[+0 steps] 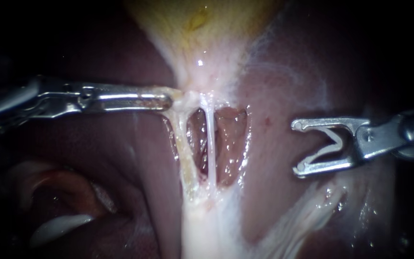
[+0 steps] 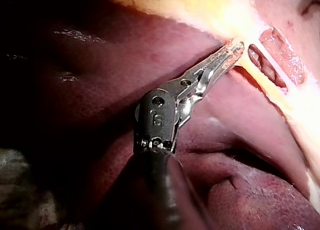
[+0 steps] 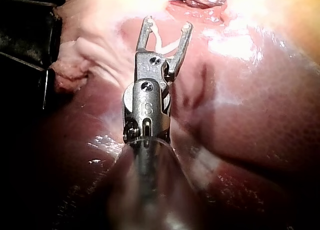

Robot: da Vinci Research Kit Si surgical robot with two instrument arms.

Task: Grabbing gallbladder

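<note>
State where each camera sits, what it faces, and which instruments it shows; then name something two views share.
Endoscope view: close above the tissue, facing the gallbladder and two tubes; left instrument enters from left, right instrument from right, jaws open.
Left wrist view: on the left arm, looking along its own shaft to jaws shut on the gallbladder's pale neck.
Right wrist view: on the right arm, looking along its own shaft across the liver.
Shared: endoscope and left wrist views both show that grip.
</note>
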